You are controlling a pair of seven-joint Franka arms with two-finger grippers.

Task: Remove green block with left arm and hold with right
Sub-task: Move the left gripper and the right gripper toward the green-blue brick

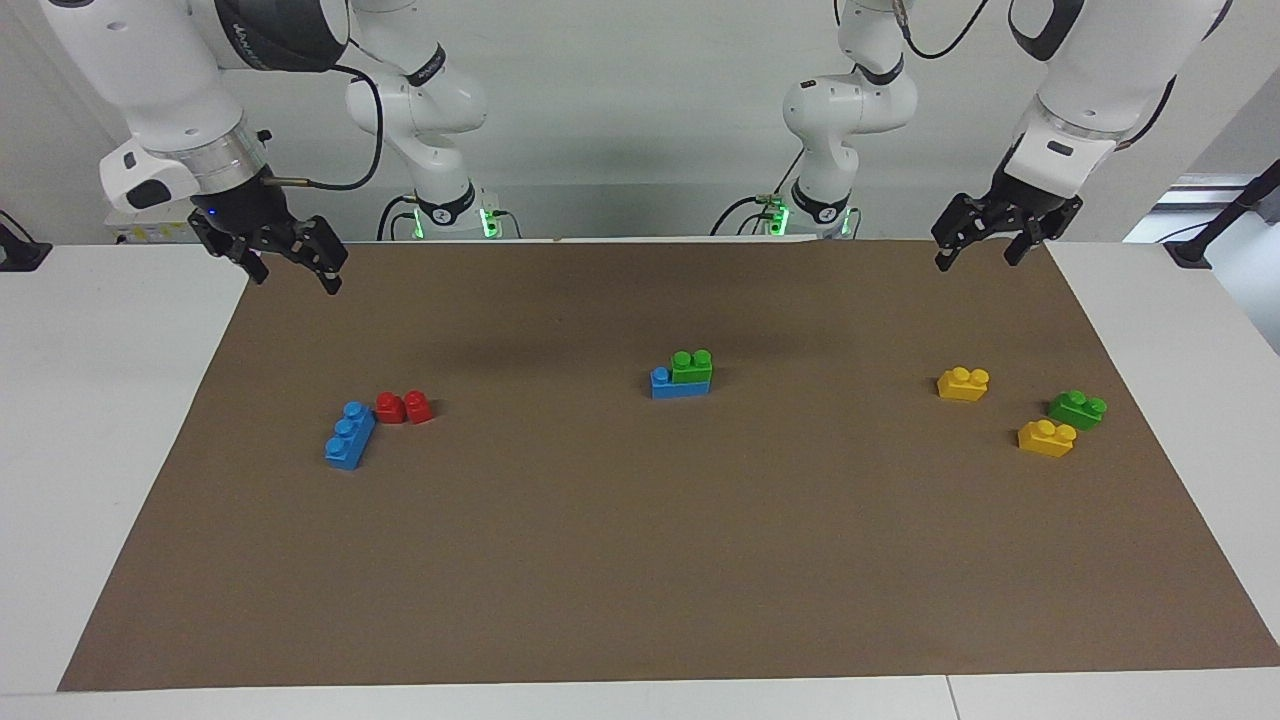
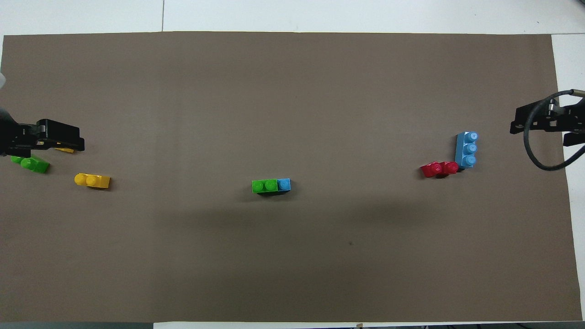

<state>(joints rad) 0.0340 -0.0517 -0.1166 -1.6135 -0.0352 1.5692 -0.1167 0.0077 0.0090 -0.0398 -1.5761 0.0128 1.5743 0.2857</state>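
Observation:
The green block (image 1: 692, 366) is lime green with two studs and is stacked on a blue three-stud brick (image 1: 672, 386) in the middle of the brown mat. One blue stud shows beside it. The pair also shows in the overhead view, green block (image 2: 264, 185) on blue brick (image 2: 284, 184). My left gripper (image 1: 978, 258) is open and empty, raised over the mat at the left arm's end; it also shows in the overhead view (image 2: 68, 139). My right gripper (image 1: 293, 275) is open and empty, raised over the mat at the right arm's end.
A darker green brick (image 1: 1077, 409) and two yellow bricks (image 1: 963, 383) (image 1: 1046, 438) lie toward the left arm's end. A red brick (image 1: 404, 407) touches a loose blue three-stud brick (image 1: 350, 435) toward the right arm's end. The mat (image 1: 640, 560) covers most of the white table.

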